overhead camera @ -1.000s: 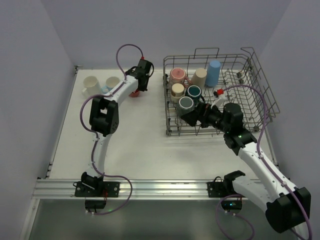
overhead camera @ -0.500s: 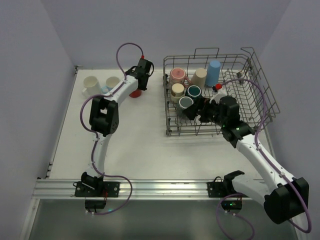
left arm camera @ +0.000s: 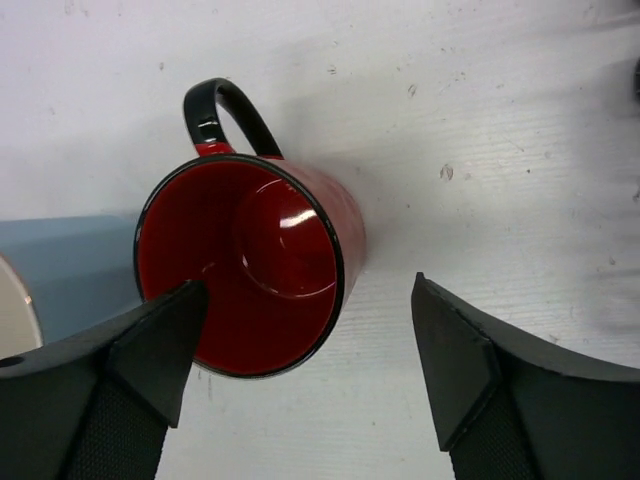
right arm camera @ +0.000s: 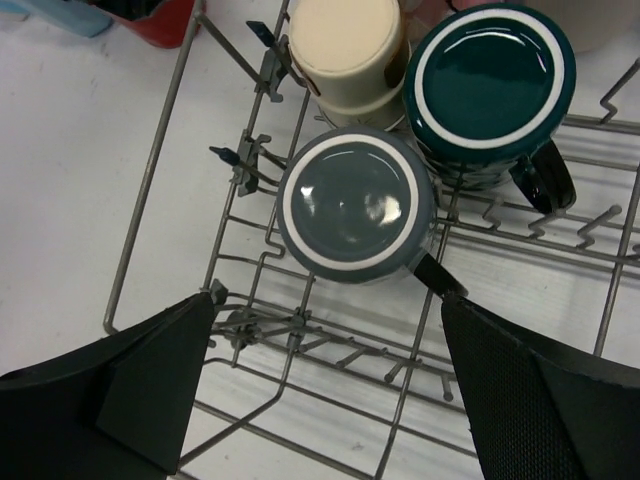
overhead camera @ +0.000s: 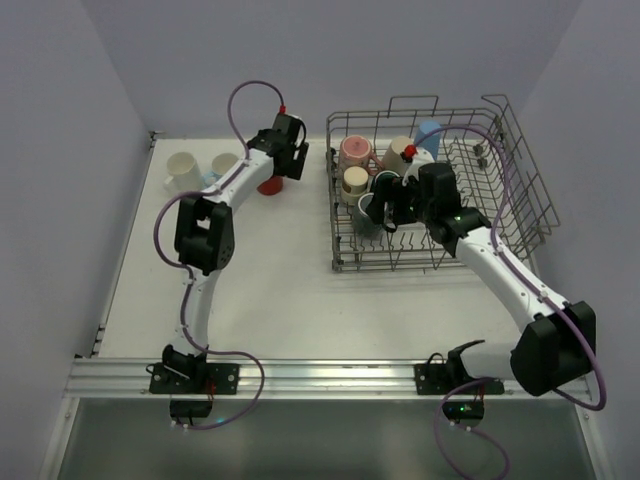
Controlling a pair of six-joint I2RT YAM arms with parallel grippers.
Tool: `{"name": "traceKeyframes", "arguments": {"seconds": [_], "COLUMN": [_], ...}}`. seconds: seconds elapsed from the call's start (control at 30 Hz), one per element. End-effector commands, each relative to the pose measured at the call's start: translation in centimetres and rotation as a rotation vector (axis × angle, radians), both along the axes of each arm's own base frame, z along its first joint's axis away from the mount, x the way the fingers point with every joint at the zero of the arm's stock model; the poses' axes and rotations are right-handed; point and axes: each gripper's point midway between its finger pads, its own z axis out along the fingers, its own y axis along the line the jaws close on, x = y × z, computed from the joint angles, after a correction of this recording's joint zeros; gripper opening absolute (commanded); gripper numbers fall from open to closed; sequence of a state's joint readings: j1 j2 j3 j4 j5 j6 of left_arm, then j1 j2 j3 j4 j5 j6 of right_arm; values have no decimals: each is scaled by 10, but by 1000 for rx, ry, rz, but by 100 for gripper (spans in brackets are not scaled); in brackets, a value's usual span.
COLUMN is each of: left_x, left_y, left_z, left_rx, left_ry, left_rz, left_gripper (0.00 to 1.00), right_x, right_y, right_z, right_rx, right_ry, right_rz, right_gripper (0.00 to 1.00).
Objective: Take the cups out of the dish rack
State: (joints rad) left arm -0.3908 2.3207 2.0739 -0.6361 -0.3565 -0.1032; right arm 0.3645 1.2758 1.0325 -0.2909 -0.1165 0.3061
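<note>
L end effector point(left arm camera: 305, 300) spread either side of red mug point(left arm camera: 250, 270), upright on tabletop point(left arm camera: 500, 150), not pinching. R end effector point(right arm camera: 328, 305) spread wide over grey-blue mug point(right arm camera: 355, 205), inverted at left side of dish rack point(overhead camera: 490, 190), next to teal mug point(right arm camera: 490, 70). Prob. glazed ceramic: stiff, slick, chippable. Grip across body, clear of handle & tines.

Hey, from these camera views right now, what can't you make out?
Grey-blue cup and dark teal cup: top view, largely covered by the right gripper.
Red mug: top view, mostly under the left gripper; contact with its rim unclear from the left wrist.
Light blue cup: left wrist view, cut by the frame edge and the gripper.
Blue tumbler: top view, partly behind the right arm.
</note>
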Motion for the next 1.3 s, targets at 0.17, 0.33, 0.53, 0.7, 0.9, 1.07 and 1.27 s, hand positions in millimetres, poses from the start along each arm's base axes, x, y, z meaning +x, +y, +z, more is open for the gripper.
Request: {"name": "traceKeyframes", "arguments": {"seconds": [0.17, 0.33, 0.53, 0.7, 0.9, 1.07, 1.27], "left_x": [-4, -50, -135, -180, -235, -259, -263], "left_y": [-13, -36, -65, -55, -36, -25, -15], "left_z": [165, 250, 274, 262, 228, 204, 187], "left_rx": [-221, -450, -689, -699, -700, -692, -628], "left_ry": [-346, -477, -482, -466, -426, -394, -386], "left_rz": [-17, -149, -299, -336, -385, -384, -372], "left_gripper": [100, 100, 100, 100, 100, 100, 100], "right_x": [15, 27, 38, 40, 49, 57, 60], "right_y": [-1, 3, 2, 7, 9, 21, 30], "right_z": [-20, -29, -35, -50, -56, -48, -50], "right_rx": [-195, -296, -359, -374, -385, -361, -351], "right_ry": [40, 35, 60, 99, 101, 64, 74], "right_rz": [112, 135, 118, 146, 141, 152, 161], "right_gripper": [99, 99, 99, 99, 99, 99, 99]}}
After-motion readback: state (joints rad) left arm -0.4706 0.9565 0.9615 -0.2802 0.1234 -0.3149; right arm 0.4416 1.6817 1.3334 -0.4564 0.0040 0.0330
